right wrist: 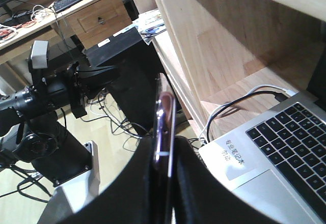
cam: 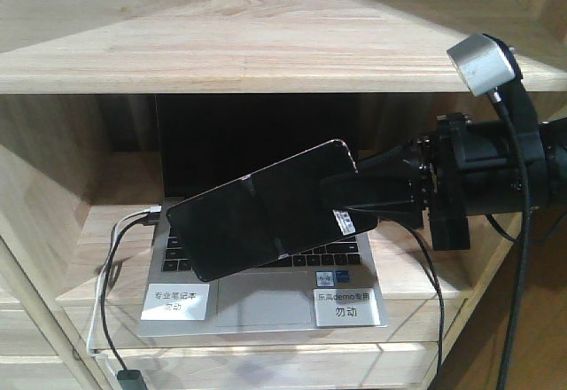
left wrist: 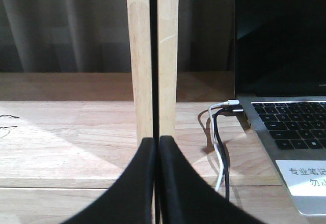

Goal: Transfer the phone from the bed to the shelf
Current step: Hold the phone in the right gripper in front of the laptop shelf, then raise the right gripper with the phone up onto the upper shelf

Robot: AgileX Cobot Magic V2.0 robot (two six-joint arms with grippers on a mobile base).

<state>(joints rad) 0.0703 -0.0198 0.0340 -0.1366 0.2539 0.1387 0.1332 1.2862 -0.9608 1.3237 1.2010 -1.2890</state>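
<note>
The phone (cam: 257, 222) is a glossy black slab with a centre crease and a white sticker (cam: 344, 222). It hangs tilted in the air in front of the shelf (cam: 266, 53), over the laptop's keyboard. My right gripper (cam: 350, 204) reaches in from the right and is shut on the phone's right end. In the right wrist view the phone's pinkish edge (right wrist: 165, 117) stands clamped between the two black fingers of the right gripper (right wrist: 164, 155). My left gripper (left wrist: 157, 145) is shut with nothing in it, held level in front of the shelf. The bed is out of view.
An open grey laptop (cam: 266, 297) with two white labels sits on the lower shelf board beneath the phone. White and black cables (cam: 111, 266) run from its left side. Twin wooden uprights (left wrist: 152, 56) stand right ahead of the left gripper. The left arm (right wrist: 51, 91) shows over the floor.
</note>
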